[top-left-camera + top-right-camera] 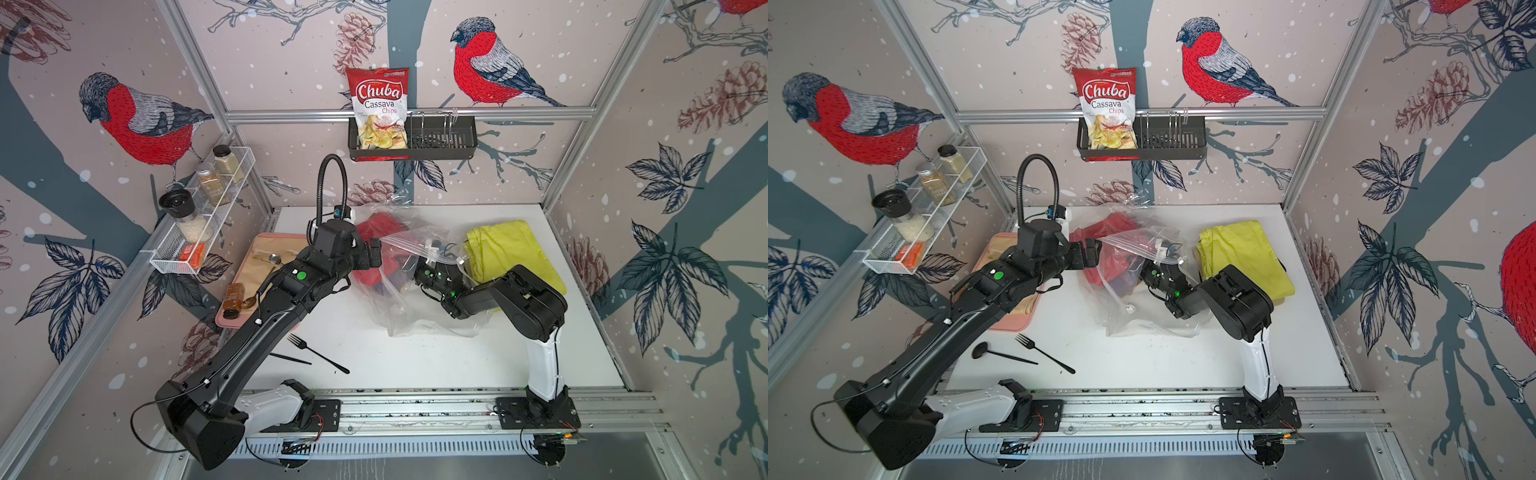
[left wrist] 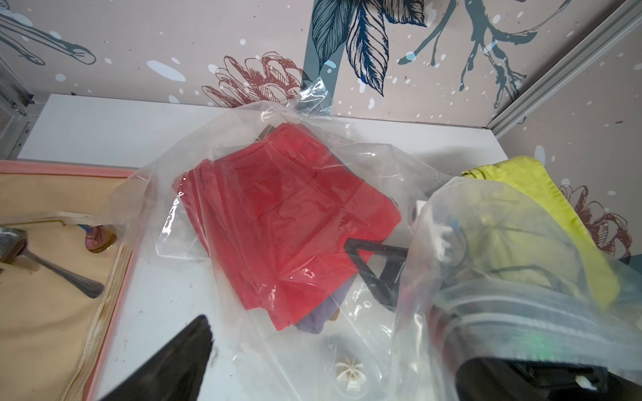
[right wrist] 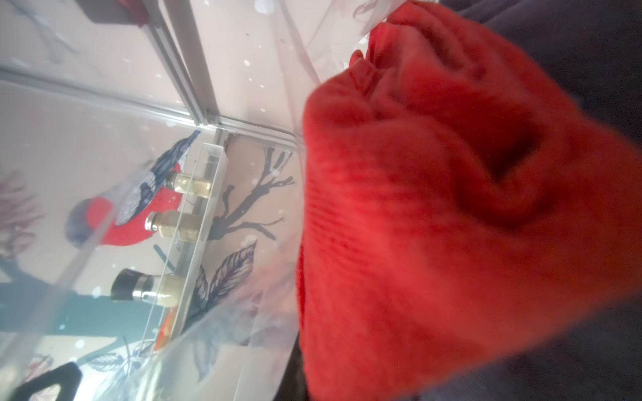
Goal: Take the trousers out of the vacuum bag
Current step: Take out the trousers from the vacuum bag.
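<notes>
Vacuum bag (image 1: 415,316): clear, crinkled plastic, slumped in the middle of the table (image 1: 374,365), mouth lifted and facing right. White zip-seal strip (image 1: 419,251) ran along the raised edge. Round white valve (image 2: 349,373) sat on the bag's near, low part.
Red trousers (image 2: 288,215): folded, inside the bag toward its far-left end, seen through the film.
Purple trousers (image 2: 316,321): under the red pair, only a near corner showed.
Yellow-green trousers (image 1: 511,253): outside the bag, loosely folded, at the far right of the table, just beside the mouth
</notes>
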Tool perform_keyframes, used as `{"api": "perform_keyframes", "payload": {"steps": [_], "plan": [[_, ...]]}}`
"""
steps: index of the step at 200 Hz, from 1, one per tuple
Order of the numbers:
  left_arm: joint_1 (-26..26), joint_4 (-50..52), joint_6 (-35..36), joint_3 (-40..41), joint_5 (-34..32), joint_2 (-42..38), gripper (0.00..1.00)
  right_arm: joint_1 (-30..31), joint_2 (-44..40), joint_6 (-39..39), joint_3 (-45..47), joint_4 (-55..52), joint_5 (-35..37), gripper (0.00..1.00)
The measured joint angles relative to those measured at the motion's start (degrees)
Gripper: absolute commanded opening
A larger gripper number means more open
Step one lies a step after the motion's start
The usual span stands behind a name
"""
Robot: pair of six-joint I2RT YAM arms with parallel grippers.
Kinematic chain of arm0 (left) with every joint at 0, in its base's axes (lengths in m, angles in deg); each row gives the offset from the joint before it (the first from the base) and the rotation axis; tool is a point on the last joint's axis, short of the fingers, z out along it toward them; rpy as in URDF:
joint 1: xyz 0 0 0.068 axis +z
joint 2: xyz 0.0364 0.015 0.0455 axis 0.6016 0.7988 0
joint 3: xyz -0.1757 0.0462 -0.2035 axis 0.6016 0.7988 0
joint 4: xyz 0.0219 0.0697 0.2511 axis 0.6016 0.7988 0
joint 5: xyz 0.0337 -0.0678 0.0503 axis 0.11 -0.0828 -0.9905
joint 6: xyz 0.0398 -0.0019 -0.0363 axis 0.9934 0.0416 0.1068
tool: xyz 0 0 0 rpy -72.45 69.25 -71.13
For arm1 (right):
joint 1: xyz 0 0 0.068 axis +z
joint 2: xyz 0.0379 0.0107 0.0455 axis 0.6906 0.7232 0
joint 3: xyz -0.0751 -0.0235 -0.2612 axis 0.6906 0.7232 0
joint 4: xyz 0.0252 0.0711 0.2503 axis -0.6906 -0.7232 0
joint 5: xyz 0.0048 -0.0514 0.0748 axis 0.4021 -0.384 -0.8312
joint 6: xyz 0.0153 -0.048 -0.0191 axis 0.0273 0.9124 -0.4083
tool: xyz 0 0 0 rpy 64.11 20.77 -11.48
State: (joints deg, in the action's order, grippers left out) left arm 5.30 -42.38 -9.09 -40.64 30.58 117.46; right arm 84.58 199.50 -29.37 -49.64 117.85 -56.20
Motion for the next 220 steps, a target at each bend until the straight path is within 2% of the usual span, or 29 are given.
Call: {"api": "perform_keyframes", "payload": {"steps": [27, 76, 94, 125, 166, 185, 220], "plan": [[-0.35, -3.02, 1.95, 0.31, 10.01, -1.6, 0.98, -0.04, 0.96, -0.11, -0.35, 0.13, -0.11, 0.0], [-4.85, -4.26, 7.98, 0.33, 31.63, -1.7, 0.98, -0.17, 2.6, -0.63, -1.46, 0.17, -0.52, 0.0], [-5.09, -4.26, 8.87, 0.96, 35.26, -4.35, 0.98, -0.42, 2.84, -1.4, -1.55, 0.13, -0.85, 0.0], [-3.65, -4.79, 8.81, 0.33, 30.29, -7.15, 0.97, -0.52, 2.82, -1.4, -1.2, 0.22, -1.4, 0.0], [3.56, -3.28, 4.07, 0.9, 18.75, -2.03, 0.97, -0.72, 1.01, -0.09, -0.63, 1.44, -3.41, 0.0], [7.04, -3.3, 2.16, 1.38, 14.27, -0.09, 0.93, -1.07, 0.28, -0.11, 0.96, 2.8, -4.5, 0.0], [13.9, -3.78, -1.66, 2.82, 9.84, 5.33, 0.87, -1.33, -1.33, -0.09, 3.1, 3.43, -5.95, 0.0]]}}
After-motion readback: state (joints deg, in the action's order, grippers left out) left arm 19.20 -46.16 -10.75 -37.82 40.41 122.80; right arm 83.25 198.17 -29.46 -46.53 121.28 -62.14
